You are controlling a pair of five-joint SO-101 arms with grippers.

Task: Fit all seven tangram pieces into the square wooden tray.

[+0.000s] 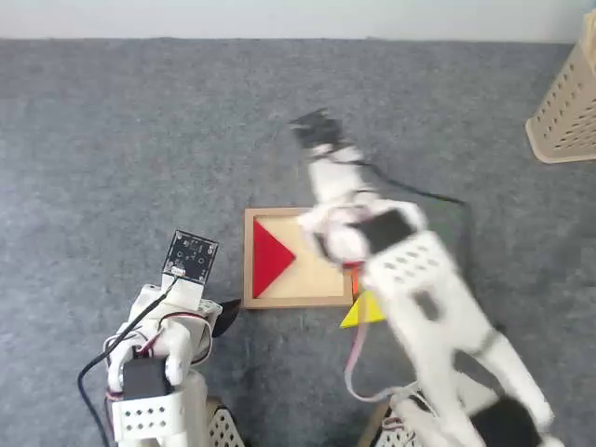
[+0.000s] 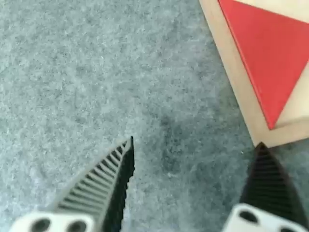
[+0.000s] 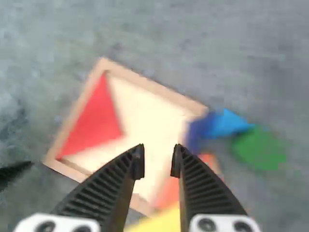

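On the grey table (image 1: 112, 140) we've got the square wooden tray (image 1: 298, 300), with the red triangle (image 1: 270, 256) lying inside against one side. Our right pincer (image 3: 158, 150) hangs above the tray, jaws narrow, nothing between them. Our left pincer (image 2: 195, 143) is spread wide and empty just beside a tray corner. A yellow piece (image 1: 361, 312), a blue piece (image 3: 219, 124) and a green piece (image 3: 258, 149) lie outside.

You have a red triangle (image 1: 268, 254), a pale wood tray (image 1: 249, 263), a yellow piece (image 1: 363, 312), a blue piece (image 3: 219, 124), a green piece (image 3: 258, 149), speckled grey carpet (image 1: 130, 130), black ridged fingers (image 2: 108, 188), a beige basket (image 1: 570, 102) dotted with holes.
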